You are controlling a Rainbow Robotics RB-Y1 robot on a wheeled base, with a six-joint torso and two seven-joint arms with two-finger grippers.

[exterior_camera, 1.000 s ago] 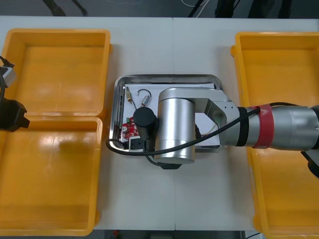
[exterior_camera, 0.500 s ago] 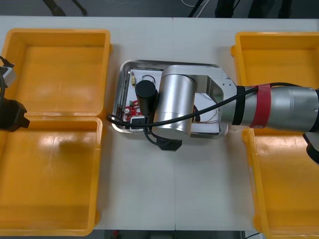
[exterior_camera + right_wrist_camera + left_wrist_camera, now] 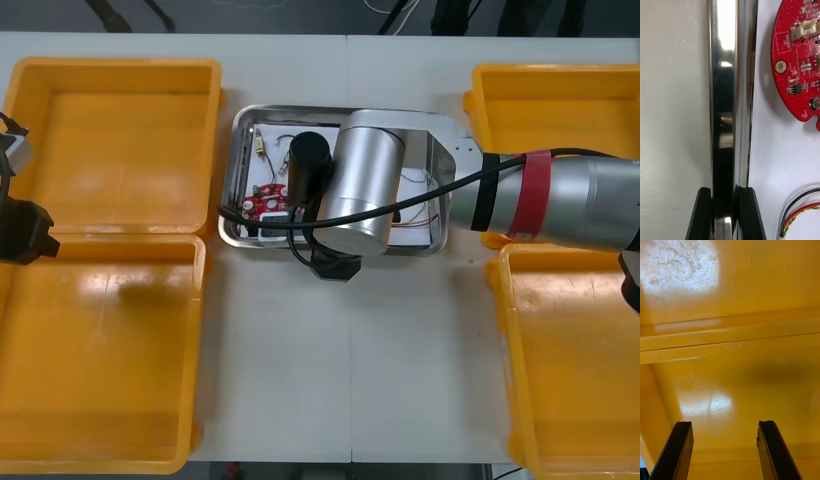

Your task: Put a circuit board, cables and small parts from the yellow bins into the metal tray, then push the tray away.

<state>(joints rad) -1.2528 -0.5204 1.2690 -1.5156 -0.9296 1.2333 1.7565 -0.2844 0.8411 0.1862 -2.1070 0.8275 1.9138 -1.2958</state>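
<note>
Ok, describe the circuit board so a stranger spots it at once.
Between the yellow bins sits a metal tray, its near rim pinched by the right claw; the left claw hangs open over a left bin. Inside, at the tray's left end, lies the circuit board: round, bright red, the only flat disc among cables and small metal parts.

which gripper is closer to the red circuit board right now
Right. The right gripper pinches the rim of the metal tray, just beside the circuit board inside it. The left gripper hangs open over the left yellow bins, well away.
</note>
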